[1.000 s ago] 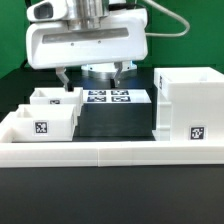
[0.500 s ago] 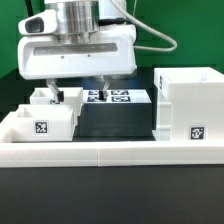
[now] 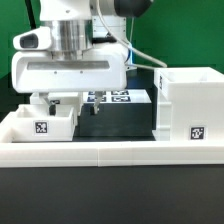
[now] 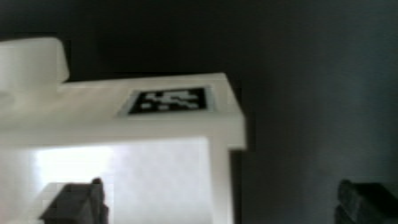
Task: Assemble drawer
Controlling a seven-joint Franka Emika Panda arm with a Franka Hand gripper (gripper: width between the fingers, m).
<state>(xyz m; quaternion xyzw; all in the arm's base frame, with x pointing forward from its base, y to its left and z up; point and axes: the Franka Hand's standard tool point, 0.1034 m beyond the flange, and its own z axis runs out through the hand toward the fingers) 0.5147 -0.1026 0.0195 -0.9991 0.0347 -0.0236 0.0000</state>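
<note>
My claw hangs open over the small trays.
In the exterior view my claw (image 3: 63, 106) is at 9 o'clock, just above the two small trays (image 3: 40, 126). In the wrist view its fingers (image 4: 71, 203) are wide apart and hold nothing, with one tray (image 4: 125, 155) under them. The tall box (image 3: 190, 105) of the drawer stands at 3 o'clock, well apart from my claw.

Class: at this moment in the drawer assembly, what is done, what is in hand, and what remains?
Done: nothing joined yet; the housing stands apart at the exterior view's right. In hand: the open gripper hovers over the front tray, holding nothing. Left: grasp that tray and the rear tray and fit both into the housing.
</note>
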